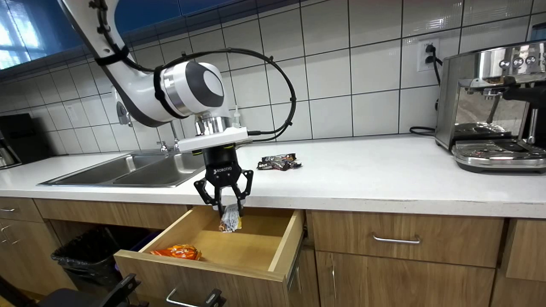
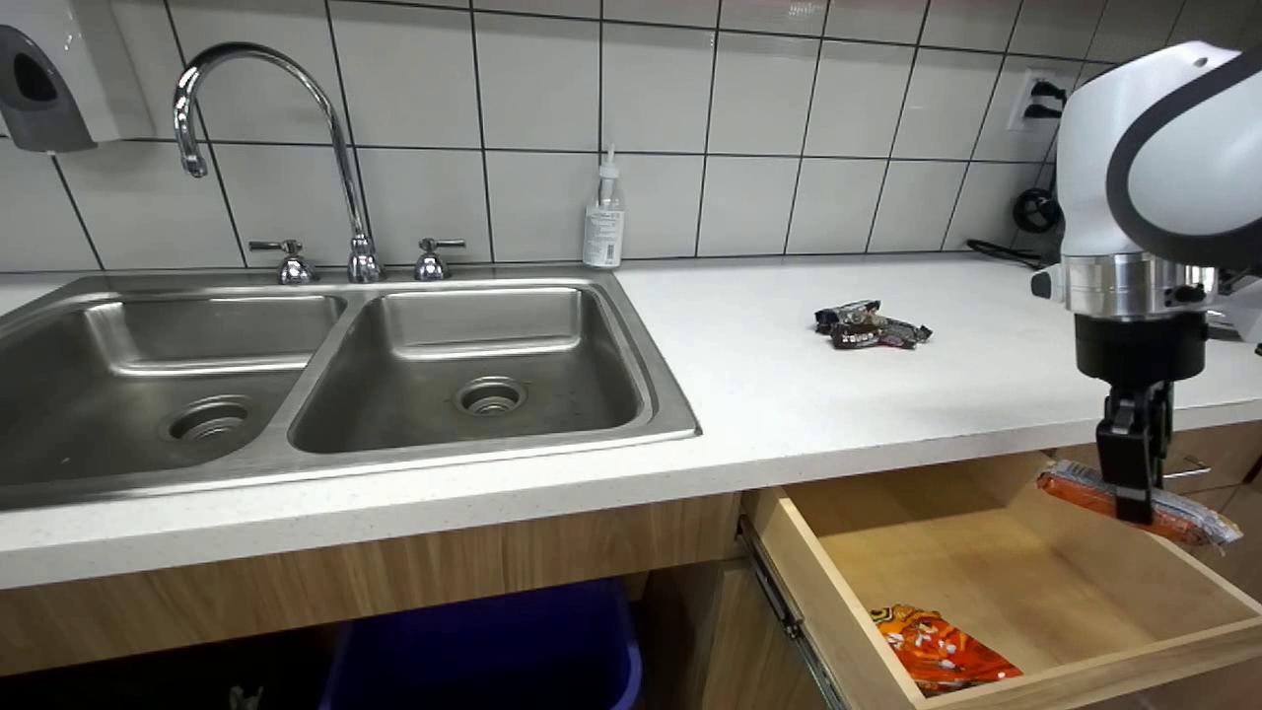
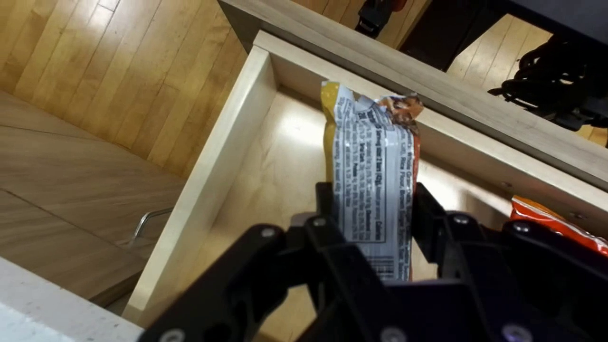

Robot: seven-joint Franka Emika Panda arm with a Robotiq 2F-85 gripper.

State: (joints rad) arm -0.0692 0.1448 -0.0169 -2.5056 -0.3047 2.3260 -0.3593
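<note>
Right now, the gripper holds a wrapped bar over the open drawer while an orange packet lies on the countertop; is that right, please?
Not quite: both exterior views show the orange packet inside the drawer, over which the gripper holds the wrapped bar.

The claw (image 1: 230, 209) pinches a silver-and-orange wrapped bar (image 3: 373, 161), crinkled at one end, beyond the front edge of the bench (image 1: 375, 170)

Your wrist view loses the lower end of the granola bar packet (image 3: 373, 180) behind the fingers (image 3: 430, 221), blurs much of its fine print, and crops the orange snack bag (image 3: 553, 221) at the right. In an exterior view, the espresso machine (image 1: 490, 111) runs off the edge, and you find the dark snack packets (image 1: 279, 162) on the worktop (image 1: 362, 175) too small to read.
</note>
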